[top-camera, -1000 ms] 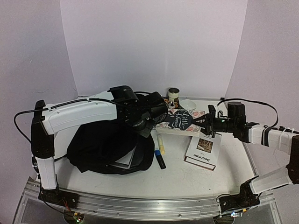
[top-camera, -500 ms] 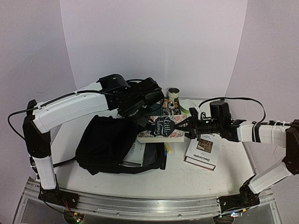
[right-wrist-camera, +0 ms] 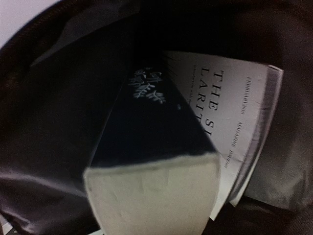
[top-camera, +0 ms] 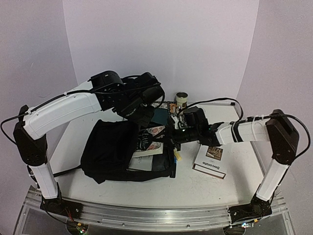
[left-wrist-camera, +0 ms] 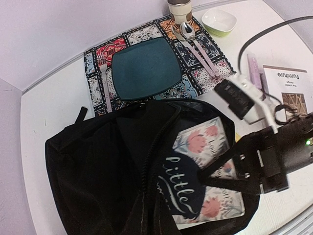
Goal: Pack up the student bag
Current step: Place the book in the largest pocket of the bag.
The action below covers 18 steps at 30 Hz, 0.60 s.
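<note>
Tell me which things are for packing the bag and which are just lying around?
For the job: large soft black fabric backpack; flowery book with dark label, held in the right claw; white paperback already inside; white book on the table, maybe next.
Just lying about: square teal plate, patterned placemat, small green bowl, metal spoon.

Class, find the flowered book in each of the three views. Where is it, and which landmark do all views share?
Top external: flowered book at centre, at the mouth of the black bag.
Left wrist: book lower right, in the opening.
Right wrist: book fills the centre, close up.
Shared landmark: the black bag.
</note>
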Available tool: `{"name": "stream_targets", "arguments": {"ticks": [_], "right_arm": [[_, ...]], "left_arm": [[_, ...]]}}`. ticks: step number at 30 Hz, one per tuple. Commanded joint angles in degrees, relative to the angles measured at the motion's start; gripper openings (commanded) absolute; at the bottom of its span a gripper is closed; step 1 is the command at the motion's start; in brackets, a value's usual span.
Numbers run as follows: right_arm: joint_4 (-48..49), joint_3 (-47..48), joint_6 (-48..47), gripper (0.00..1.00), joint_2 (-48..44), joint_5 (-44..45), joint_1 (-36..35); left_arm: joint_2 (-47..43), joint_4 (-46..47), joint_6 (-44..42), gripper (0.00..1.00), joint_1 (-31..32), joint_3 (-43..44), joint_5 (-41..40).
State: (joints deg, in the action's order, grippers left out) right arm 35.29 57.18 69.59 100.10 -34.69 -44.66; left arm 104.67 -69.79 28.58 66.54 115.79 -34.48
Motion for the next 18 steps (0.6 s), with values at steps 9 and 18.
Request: {"name": "stream_targets", "arguments": {"ticks": [9,18], "right_arm": [[6.64,21.21,7.54,0.0,17.38,4.09,-9.3],[-2.94,26.59,2.78,0.2,19.99,5.99,-11.74]], "left_arm": [[-7.82,2.71,1.99,0.0,-0.59,-3.51,-1.63],[-11.87,2.67,3.69,0.0,-2.25,-10.72,-2.67]]}}
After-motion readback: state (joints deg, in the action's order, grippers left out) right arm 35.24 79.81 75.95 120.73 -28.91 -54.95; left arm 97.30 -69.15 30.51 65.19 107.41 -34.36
